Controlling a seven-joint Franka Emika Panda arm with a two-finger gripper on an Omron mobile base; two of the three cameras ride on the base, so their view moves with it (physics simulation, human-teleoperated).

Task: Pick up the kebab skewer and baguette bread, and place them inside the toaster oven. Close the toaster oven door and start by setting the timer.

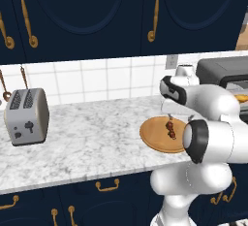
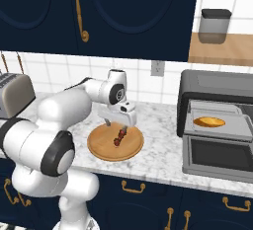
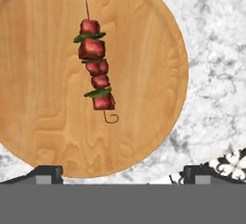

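The kebab skewer (image 3: pixel 96 67), red-brown meat chunks on a thin stick, lies on a round wooden plate (image 3: pixel 43 112) on the marble counter. My gripper (image 2: pixel 121 124) hangs open just above the skewer (image 2: pixel 120 136), a finger tip (image 3: pixel 48 172) on either side of the plate's far edge and nothing between them. The baguette bread (image 2: pixel 209 122) lies on the rack inside the dark grey toaster oven (image 2: pixel 217 88) at the right. The toaster oven door (image 2: pixel 220 157) is folded down, open. In the left base view the skewer (image 1: pixel 170 128) shows beside my arm.
A silver two-slot toaster (image 1: pixel 26 116) stands at the counter's left. A grey canister (image 2: pixel 214 25) sits on a wooden shelf above the oven. Dark blue cabinets with brass handles hang overhead. A wall socket (image 2: pixel 157 68) is on the tiled backsplash.
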